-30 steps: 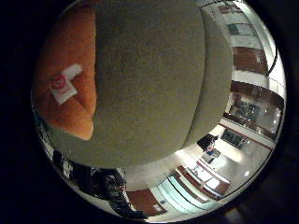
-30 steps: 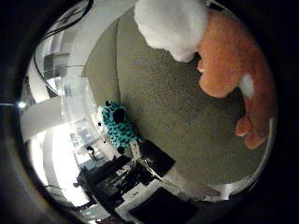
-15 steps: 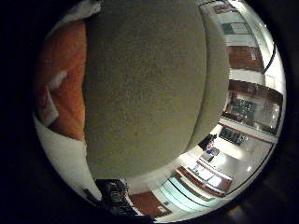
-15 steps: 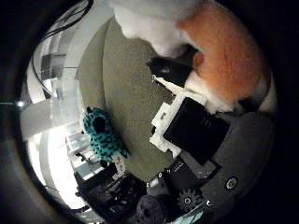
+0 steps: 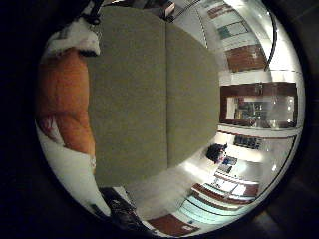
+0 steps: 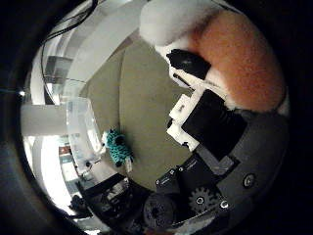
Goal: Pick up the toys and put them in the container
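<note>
An orange and white plush toy (image 6: 244,68) lies close against my palm. My right hand (image 6: 210,127) has its black and white fingers curled round it, one black fingertip (image 6: 188,61) pressing into the fur. The same toy's orange body also shows at the edge of the little finger side view. A small teal spotted plush toy (image 6: 117,147) lies on the olive green mat (image 5: 149,99), well away from the hand. A clear plastic container (image 6: 80,122) stands beside the mat, near the teal toy.
The mat lies on a white table (image 5: 70,169). Beyond it are room furnishings: dark equipment (image 6: 107,200) past the teal toy, and wooden cabinets (image 5: 254,102) on the far wall.
The fingers have come into the thumb side view and curled round the orange toy. The mat and the teal toy look smaller and farther off, so the camera has moved away from them.
</note>
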Tool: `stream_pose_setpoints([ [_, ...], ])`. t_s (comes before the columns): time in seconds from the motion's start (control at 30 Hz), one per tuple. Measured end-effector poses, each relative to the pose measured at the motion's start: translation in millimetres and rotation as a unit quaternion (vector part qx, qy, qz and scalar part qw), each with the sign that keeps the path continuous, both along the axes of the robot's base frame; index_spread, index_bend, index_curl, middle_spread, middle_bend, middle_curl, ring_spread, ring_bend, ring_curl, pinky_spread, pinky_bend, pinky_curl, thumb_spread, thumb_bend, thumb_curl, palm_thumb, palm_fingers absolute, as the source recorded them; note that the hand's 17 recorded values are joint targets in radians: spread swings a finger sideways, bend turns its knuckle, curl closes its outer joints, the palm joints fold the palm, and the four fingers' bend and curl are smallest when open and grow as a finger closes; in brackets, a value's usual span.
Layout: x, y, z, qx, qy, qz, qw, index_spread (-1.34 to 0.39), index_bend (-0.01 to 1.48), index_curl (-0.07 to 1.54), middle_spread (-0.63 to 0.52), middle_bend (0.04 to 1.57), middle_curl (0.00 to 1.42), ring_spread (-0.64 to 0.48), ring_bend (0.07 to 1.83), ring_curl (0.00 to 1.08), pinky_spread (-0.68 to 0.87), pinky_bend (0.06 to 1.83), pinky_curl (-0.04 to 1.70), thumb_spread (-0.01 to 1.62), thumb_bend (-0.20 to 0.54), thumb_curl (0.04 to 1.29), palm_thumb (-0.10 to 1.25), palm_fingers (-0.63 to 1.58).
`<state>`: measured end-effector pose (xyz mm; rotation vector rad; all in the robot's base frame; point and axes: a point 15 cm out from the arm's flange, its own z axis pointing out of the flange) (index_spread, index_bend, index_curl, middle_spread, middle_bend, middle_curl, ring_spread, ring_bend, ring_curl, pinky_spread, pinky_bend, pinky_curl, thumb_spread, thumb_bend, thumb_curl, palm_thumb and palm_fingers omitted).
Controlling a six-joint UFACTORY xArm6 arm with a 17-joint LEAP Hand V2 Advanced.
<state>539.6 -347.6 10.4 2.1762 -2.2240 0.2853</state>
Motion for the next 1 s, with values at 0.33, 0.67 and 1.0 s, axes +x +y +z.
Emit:
stream_pose_setpoints([
  [0.33, -18, 87, 154, 0.005, -0.032, 0.035, 0.999, -0.26, 1.08, 0.9, -0.18, 1.25, 0.87, -0.24, 1.34, 0.79, -0.18, 1.5, 0.68, 1.15, -0.011, 0.52, 1.04, 1.09],
  [0.67, -32, 285, 268, 0.073, -0.089, 0.149, 0.982, -0.26, 1.08, 0.9, -0.18, 1.25, 0.86, -0.25, 1.32, 0.82, -0.19, 1.47, 0.72, 1.14, -0.011, 0.54, 1.04, 1.1],
  [1.0, -88, 493, 268, 0.127, -0.076, 0.247, 0.958, -0.26, 1.08, 0.89, -0.17, 1.26, 0.86, -0.25, 1.31, 0.84, -0.18, 1.46, 0.75, 1.14, -0.012, 0.55, 1.04, 1.1],
])
